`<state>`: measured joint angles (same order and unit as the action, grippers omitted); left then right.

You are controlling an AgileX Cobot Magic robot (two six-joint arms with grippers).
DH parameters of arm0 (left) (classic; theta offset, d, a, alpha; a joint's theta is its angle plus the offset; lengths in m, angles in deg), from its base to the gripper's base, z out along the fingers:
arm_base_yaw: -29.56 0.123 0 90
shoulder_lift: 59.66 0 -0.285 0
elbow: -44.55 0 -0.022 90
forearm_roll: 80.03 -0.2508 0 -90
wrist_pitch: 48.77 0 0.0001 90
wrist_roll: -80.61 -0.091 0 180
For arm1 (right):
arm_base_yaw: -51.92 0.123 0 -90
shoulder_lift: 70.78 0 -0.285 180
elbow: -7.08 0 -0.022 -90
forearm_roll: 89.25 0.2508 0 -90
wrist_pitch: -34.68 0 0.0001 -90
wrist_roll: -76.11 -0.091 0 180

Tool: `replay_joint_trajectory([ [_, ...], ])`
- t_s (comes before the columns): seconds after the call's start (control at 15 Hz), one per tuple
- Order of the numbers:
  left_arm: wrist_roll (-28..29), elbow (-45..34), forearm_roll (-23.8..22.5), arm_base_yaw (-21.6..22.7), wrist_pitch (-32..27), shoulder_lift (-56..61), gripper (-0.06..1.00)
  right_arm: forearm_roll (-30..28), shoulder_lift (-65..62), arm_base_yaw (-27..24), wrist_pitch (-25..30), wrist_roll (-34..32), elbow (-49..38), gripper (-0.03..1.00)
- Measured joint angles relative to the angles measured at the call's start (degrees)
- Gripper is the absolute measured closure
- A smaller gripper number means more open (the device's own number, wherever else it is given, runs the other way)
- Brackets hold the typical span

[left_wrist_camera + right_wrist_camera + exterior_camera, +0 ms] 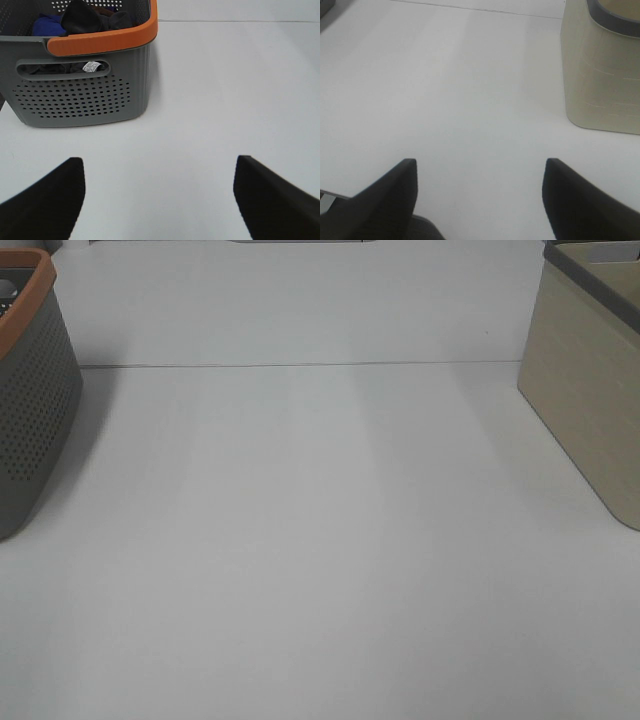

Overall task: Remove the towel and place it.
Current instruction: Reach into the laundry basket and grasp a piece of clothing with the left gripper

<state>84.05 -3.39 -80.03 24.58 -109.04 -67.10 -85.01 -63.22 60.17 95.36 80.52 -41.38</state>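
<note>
From high up, the white table (320, 540) carries a grey perforated basket (35, 410) with an orange rim at its left edge and a beige bin (590, 400) at its right; neither arm shows

Left wrist: the dark towel (92, 17) lies bunched inside the basket beside a blue cloth (47, 25). The left gripper (157, 165) hangs over bare table, jaws wide, holding nothing

Right wrist: the right gripper (480, 162) has its jaws spread wide and empty, near the beige bin

A grey perforated basket (80, 97) with an orange rim stands at the left edge of the white table (320, 540), well apart from a beige bin (588, 410) at the right. In the basket lies something blue (47, 25), perhaps cloth.
</note>
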Motion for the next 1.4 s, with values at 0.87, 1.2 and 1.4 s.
replay_joint_trajectory([
  [0.87,0.0,0.0,0.0,0.0,0.0,0.0,0.18,0.0,0.0,0.0,0.0,0.0,0.0,0.27],
  [1.2,-0.17,1.03,0.0,0.0,0.17,0.0,0.18,0.0,0.0,0.0,0.0,0.0,0.0,0.27],
  [1.4,-0.17,1.32,0.0,0.0,0.29,0.0,0.18,0.0,0.0,0.0,0.0,0.0,0.0,0.27],
])
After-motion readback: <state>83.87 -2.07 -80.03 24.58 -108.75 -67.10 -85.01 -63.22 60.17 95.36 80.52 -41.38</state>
